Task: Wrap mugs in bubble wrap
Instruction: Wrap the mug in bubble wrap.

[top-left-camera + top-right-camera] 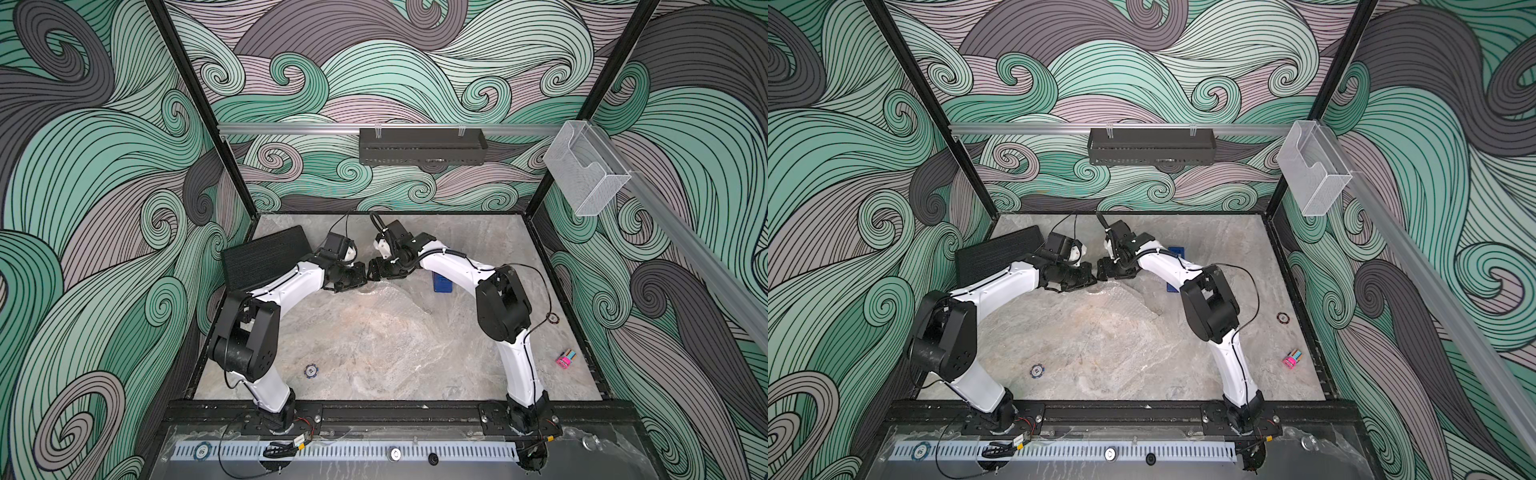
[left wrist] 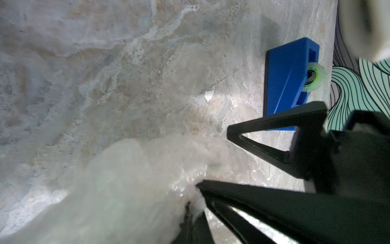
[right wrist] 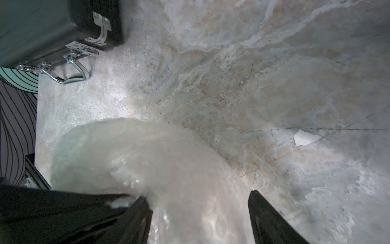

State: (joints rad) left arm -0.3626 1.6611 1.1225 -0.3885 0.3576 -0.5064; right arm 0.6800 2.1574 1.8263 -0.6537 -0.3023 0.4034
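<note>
**Bubble wrap pinched at its far edge**

The bubble wrap (image 1: 390,305) lay mid-table, its far edge raised in a rounded hump; whether the mug sat beneath could not be told. The clear sheet spread nearward. A blue tape dispenser (image 1: 441,283) stood near on the right, a black case (image 1: 266,257) on the left. Both arms bent inward, tips nearly meeting: the left gripper (image 1: 361,280) clamped the wrap, while the right gripper (image 3: 198,195) straddled the hump, jaws apart.

A blue tape dispenser (image 1: 441,284) sits on the marble tabletop (image 1: 478,374), a black case (image 1: 266,257) in a far corner, a blue chip (image 1: 311,370) near the front.
</note>
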